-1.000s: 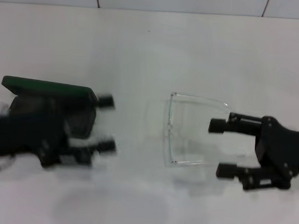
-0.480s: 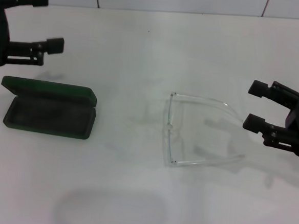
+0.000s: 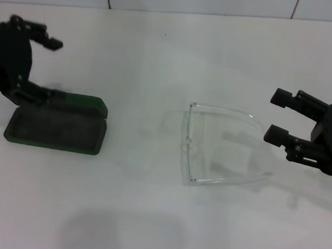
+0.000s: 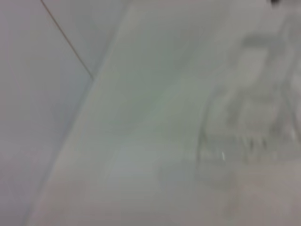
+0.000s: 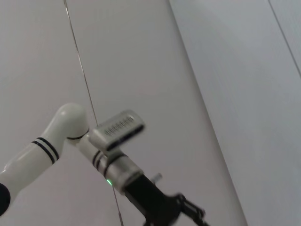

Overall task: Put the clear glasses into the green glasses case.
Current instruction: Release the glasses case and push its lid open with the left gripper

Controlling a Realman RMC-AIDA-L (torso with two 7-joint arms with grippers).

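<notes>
Between open case (image 3: pixel 54 129) and right gripper (image 3: pixel 280 116), glasses (image 3: pixel 210 144).

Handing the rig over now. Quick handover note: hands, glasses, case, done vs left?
Left hand: open, holding nothing, over the far left end of the green glasses case.
Right hand: open, holding nothing, on the right, just beyond the tips of the glasses' arms.
Green glasses case: lid open, inside bare, on the table's left side.
Clear glasses: unfolded, mid-table, lens toward the case, arms pointing at the right hand.
Done: case is open.
Left: grasp the glasses, move them into the case.
</notes>
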